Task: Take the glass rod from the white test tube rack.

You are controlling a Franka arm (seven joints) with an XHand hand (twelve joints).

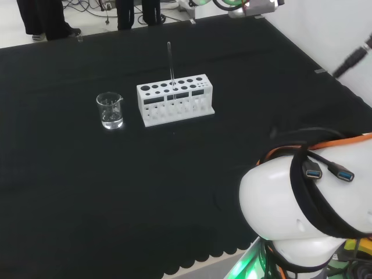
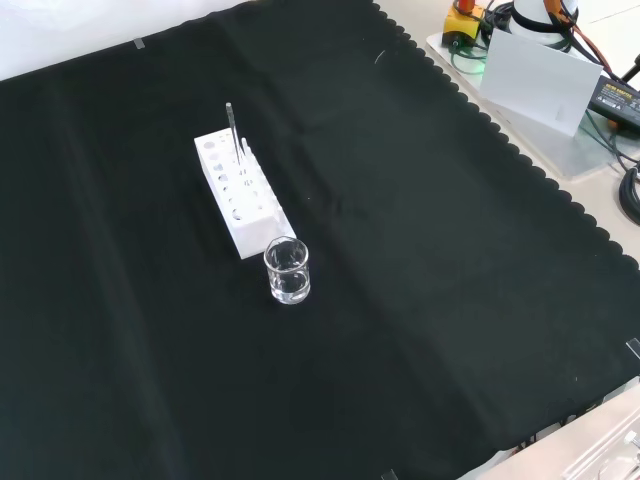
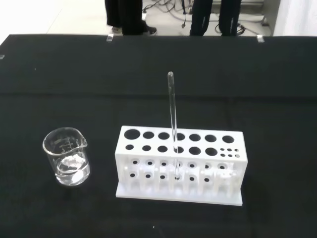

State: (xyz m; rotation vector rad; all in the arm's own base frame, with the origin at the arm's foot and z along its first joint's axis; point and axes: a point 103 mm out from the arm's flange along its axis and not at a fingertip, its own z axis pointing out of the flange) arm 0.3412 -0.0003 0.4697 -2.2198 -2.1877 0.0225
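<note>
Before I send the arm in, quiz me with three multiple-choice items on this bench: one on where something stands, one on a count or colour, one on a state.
1. In the head view, where does the beaker stand relative to the white test tube rack?
A. To its left
B. To its right
C. On top of it

2. How many glass rods stand in the rack?
A. None
B. One
C. Three

3. What is the state of the glass rod?
A. Lying flat on the cloth
B. Resting in the beaker
C. Standing nearly upright in a rack hole

Answers:
1. A: the head view shows the beaker on the black cloth left of the rack, apart from it.
2. B: the wrist view shows a single rod rising from the rack.
3. C: the rod's lower end sits in a hole near the rack's middle, with most of its length above the rack.
</note>
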